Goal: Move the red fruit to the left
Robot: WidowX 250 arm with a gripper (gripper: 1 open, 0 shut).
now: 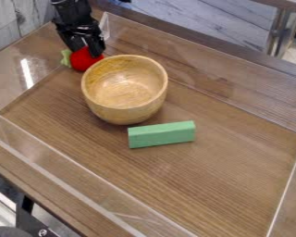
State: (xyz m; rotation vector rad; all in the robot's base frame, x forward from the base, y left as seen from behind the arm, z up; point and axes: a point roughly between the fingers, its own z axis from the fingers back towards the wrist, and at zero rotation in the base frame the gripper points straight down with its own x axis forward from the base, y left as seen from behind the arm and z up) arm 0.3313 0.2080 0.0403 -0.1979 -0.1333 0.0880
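Observation:
The red fruit (79,60) is a small red ball with a pale green leafy bit on its left side. It rests on the wooden table at the far left, just behind the rim of the wooden bowl (125,88). My black gripper (82,43) hangs directly above the fruit, its fingers pointing down. The fingertips reach down past the fruit's top, and the fruit is held between them.
A green rectangular block (162,134) lies flat in front of the bowl. Clear plastic walls (27,51) ring the table. A metal frame (281,28) stands at the back right.

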